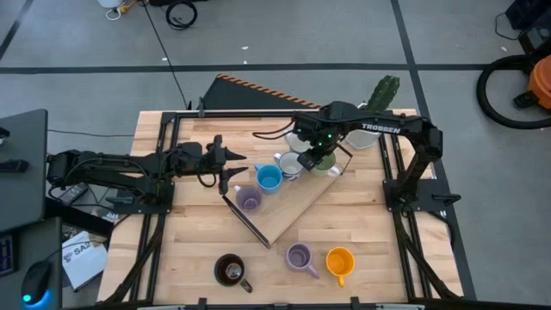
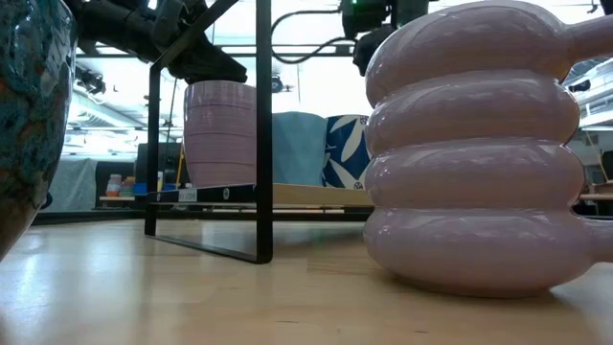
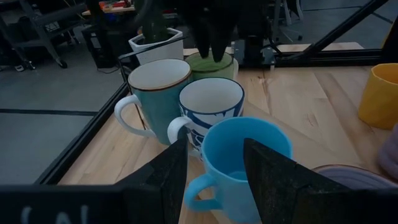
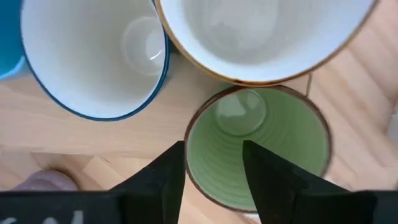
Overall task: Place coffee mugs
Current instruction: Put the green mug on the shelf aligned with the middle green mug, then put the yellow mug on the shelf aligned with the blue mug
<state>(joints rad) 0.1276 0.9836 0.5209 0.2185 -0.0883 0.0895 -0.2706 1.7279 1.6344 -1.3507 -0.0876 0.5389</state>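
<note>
A slanted wooden board (image 1: 297, 207) carries a bright blue mug (image 1: 269, 178), a lilac mug (image 1: 249, 199), a white mug with blue pattern (image 3: 208, 106), a pale teal-grey mug (image 3: 158, 87) and a green mug (image 4: 261, 143). My right gripper (image 4: 214, 152) is open above the green mug's rim (image 1: 325, 164), pointing down. My left gripper (image 3: 214, 149) is open and empty, level, just short of the blue mug (image 3: 245, 155) on its left side. A dark mug (image 1: 231, 270), a second lilac mug (image 1: 300, 257) and an orange mug (image 1: 340, 261) stand on the table near its front edge. My right gripper comes at the green mug from above, pointing down. One finger (image 4: 165, 177) stands outside the rim (image 4: 189, 146) and the other (image 4: 264, 174) over the mug's hollow. Whether either finger touches the wall, I cannot tell. The mug stands upright on the board.
A white hexagonal pot with a cactus (image 1: 379, 99) stands at the table's far right, behind the board. The board rests on a black metal frame (image 2: 263, 134). Black frame rails run along the table's left, right and far edges. There is bare table between the board and the front mugs.
</note>
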